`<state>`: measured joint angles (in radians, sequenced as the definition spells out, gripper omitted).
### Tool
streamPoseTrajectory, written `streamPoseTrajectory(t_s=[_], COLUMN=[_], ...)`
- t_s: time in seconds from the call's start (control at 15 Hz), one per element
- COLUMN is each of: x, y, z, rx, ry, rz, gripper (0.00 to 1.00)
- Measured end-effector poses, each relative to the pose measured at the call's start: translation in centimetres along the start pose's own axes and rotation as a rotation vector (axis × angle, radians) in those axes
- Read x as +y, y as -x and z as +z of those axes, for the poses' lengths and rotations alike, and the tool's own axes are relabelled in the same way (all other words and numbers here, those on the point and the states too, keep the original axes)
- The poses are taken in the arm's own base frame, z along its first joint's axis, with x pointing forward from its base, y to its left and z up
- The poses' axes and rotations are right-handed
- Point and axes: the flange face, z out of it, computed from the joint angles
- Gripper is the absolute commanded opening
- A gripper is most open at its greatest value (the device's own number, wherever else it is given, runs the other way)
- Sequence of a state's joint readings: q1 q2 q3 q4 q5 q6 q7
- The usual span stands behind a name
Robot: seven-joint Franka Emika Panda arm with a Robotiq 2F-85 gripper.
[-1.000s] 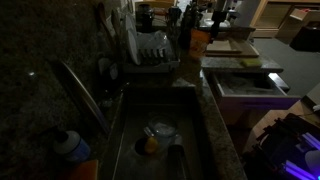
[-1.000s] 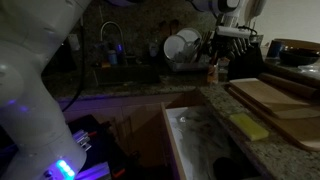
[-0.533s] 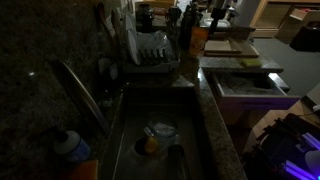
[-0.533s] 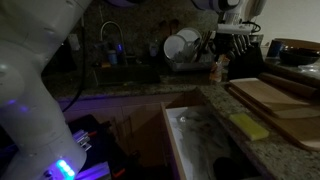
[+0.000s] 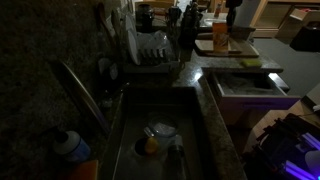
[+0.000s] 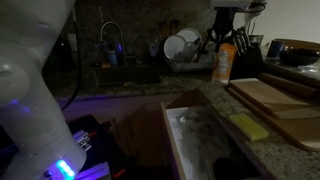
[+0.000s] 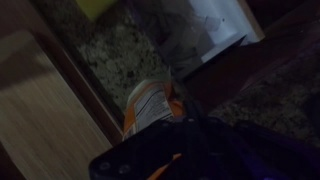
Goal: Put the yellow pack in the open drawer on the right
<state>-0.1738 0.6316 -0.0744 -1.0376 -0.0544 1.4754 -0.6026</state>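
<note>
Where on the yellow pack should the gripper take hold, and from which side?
Its upper edge, from above, pinching the two flat faces: the yellow pack is flat and hangs upright under the gripper, which seems to hold it that way.

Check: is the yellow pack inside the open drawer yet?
No, the yellow pack hangs in the air, gripped by the tool, well apart from the open drawer.

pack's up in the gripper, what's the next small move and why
Probably carry the yellow pack sideways toward the open drawer. The gripper holds it above the counter beside the dish rack, and the wrist view shows the drawer off to one side, not beneath it.
</note>
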Motion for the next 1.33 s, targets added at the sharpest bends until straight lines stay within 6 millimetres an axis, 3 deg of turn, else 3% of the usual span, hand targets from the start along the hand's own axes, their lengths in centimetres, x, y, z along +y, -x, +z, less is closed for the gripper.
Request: streamPoseTrajectory(t_s=[0.27,0.47,1.0,1.33], x=[-1.0,-1.1,2.0,4.4], y=[7.5,11.5,17.4,16.6], z=[-4.8,-5.3,0.8,5.9], rx=[-0.173,-0.3,-0.593,-0.657], ry=[-0.069,-0.171,-0.481,-0.535], rz=[0.149,0.193,0.064,-0.043], gripper=[0.01,0.01,0.01,0.01])
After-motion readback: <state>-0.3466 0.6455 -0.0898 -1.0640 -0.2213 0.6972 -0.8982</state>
